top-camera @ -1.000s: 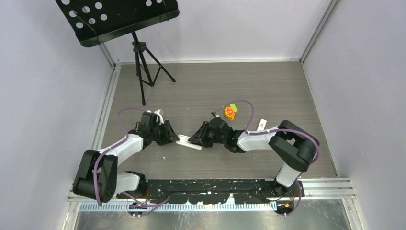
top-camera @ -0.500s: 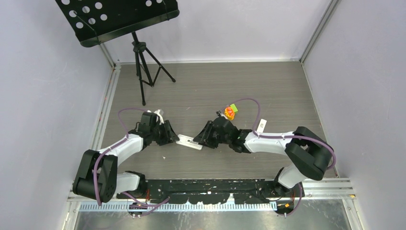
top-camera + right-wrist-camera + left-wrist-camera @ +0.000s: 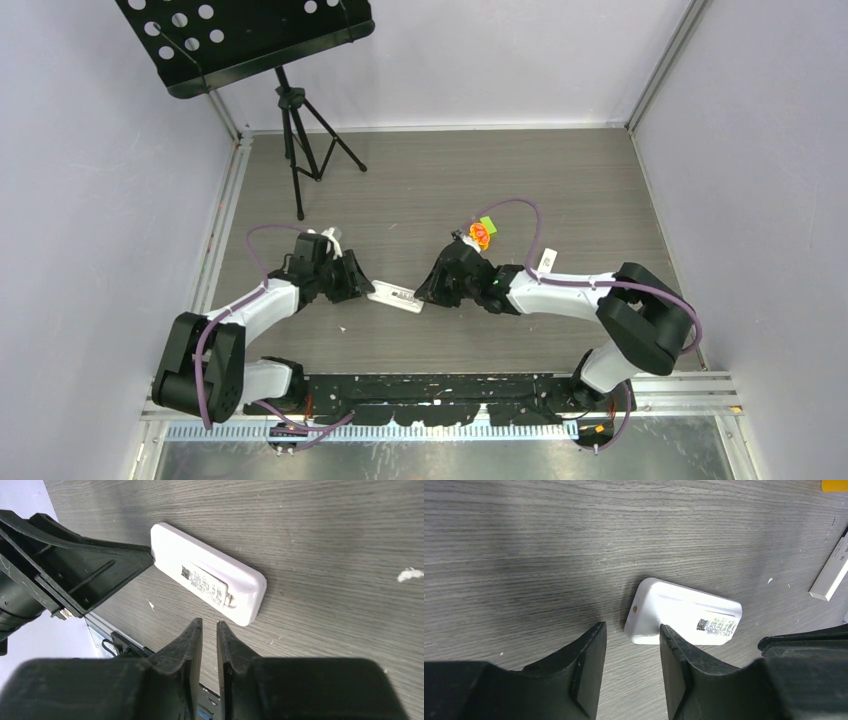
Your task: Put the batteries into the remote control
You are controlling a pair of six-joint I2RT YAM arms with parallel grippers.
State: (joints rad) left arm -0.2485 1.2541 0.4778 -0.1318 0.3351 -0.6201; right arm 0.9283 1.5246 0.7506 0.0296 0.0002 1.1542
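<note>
The white remote control (image 3: pixel 396 297) lies flat on the wood-grain table between both arms, with a printed label (image 3: pixel 202 584) facing up. My left gripper (image 3: pixel 630 630) is open at the remote's left end (image 3: pixel 644 612). Its right finger (image 3: pixel 674 655) overlaps that end's near edge and nothing is clamped. My right gripper (image 3: pixel 209 630) hovers just short of the remote's right end (image 3: pixel 247 597). Its jaws stand a narrow slit apart with nothing between them. No batteries can be made out in any view.
An orange-yellow toy (image 3: pixel 480 235) and a lime-green block (image 3: pixel 488 222) lie behind the right gripper. A slim white strip (image 3: pixel 831 570) lies further right. A black music stand (image 3: pixel 290 110) occupies the back left. Metal rails (image 3: pixel 225 215) edge the table.
My right gripper has drawn back to the right off the remote's end, uncovering the label. The left arm and the remote have barely moved.
</note>
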